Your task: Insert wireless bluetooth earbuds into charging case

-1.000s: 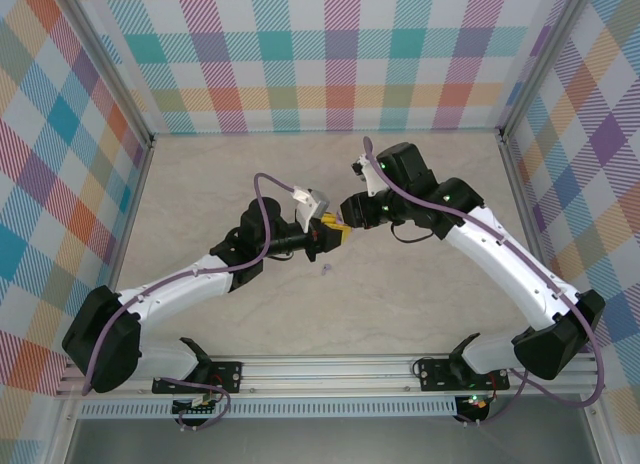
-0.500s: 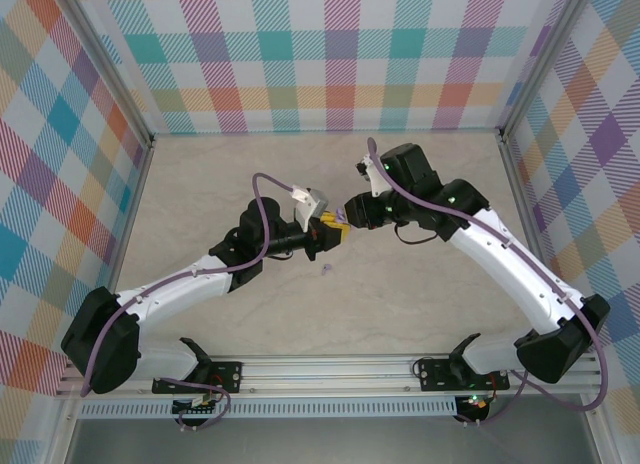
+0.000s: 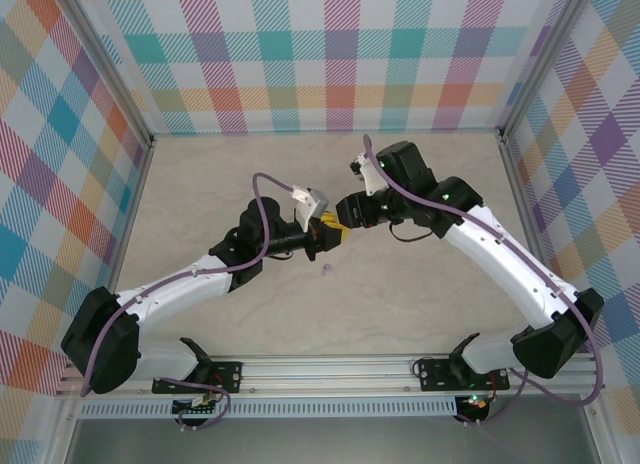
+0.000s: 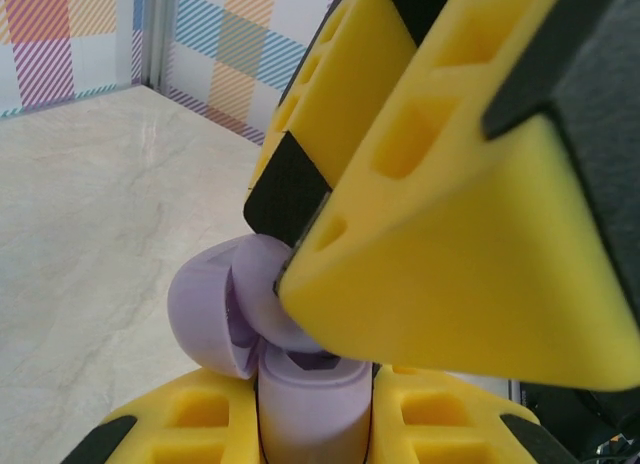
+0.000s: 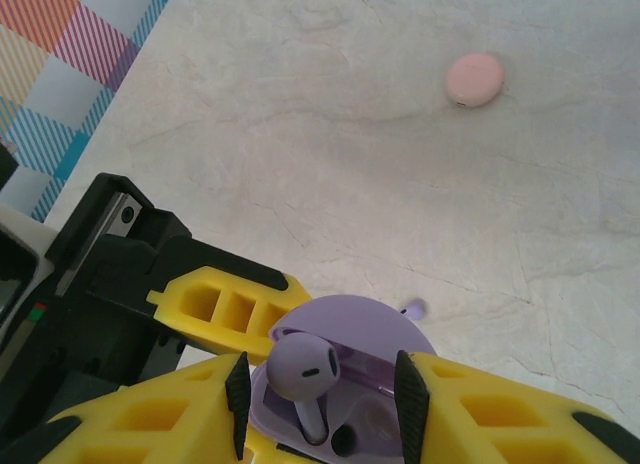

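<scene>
Your right gripper (image 5: pixel 320 384) is hanging with its fingers apart around the seated earbud (image 5: pixel 303 369), which is standing stem-down in the open charging case (image 5: pixel 385 329). Your left gripper (image 3: pixel 328 230) is clamping that case. The loose earbud (image 5: pixel 413 308) is lying on the table (image 5: pixel 350 134) just past the lid, its axis too small to read. The free right arm is staying over the case. A pink oval thing (image 5: pixel 473 79) is lying farthest off.

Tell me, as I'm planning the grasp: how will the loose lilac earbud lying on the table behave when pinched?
The earbud looks tiny against the table, so it is probably very light. Its rounded body on that smooth surface suggests it could roll or skid if nudged, and slip from a pinch.
</scene>
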